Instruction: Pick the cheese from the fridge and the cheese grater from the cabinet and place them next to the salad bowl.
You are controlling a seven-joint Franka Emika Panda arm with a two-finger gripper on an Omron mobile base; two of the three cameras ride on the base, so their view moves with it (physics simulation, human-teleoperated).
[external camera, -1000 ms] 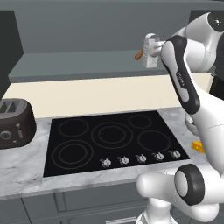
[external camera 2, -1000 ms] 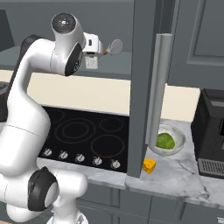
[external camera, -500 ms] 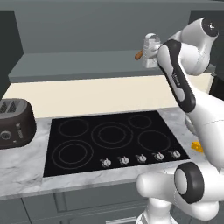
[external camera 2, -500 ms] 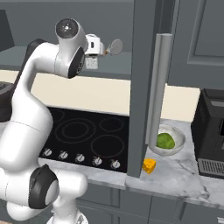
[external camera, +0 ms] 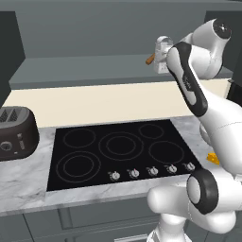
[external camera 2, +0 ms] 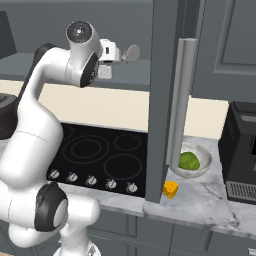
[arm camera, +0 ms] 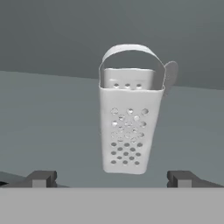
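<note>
The silver cheese grater [arm camera: 127, 131] stands upright on the dark grey cabinet shelf [arm camera: 43, 122], loop handle up, straight ahead of my gripper [arm camera: 113, 179]. The jaws are open and empty, with the fingertips [arm camera: 41, 178] wide apart and short of the grater. From the left base view the cheese grater [external camera: 162, 49] sits on the cabinet shelf [external camera: 85, 71] behind my forearm. The cheese [external camera 2: 170, 189], a small yellow wedge, lies on the marble counter just in front of the salad bowl [external camera 2: 192, 161]; the same cheese [external camera: 213, 159] peeks out beside my arm. The fridge is out of view.
A brown-handled utensil [external camera: 150, 59] leans beside the grater. A black stove [external camera: 118, 151] lies below, a toaster [external camera: 14, 134] at its left, a dark coffee machine [external camera 2: 242, 150] at far right. A tall grey door with a bar handle [external camera 2: 181, 100] stands beside the bowl.
My arm has reached forward and the hand has moved in closer to the grater on the shelf. The jaws stayed open. Cheese and bowl have not moved.
</note>
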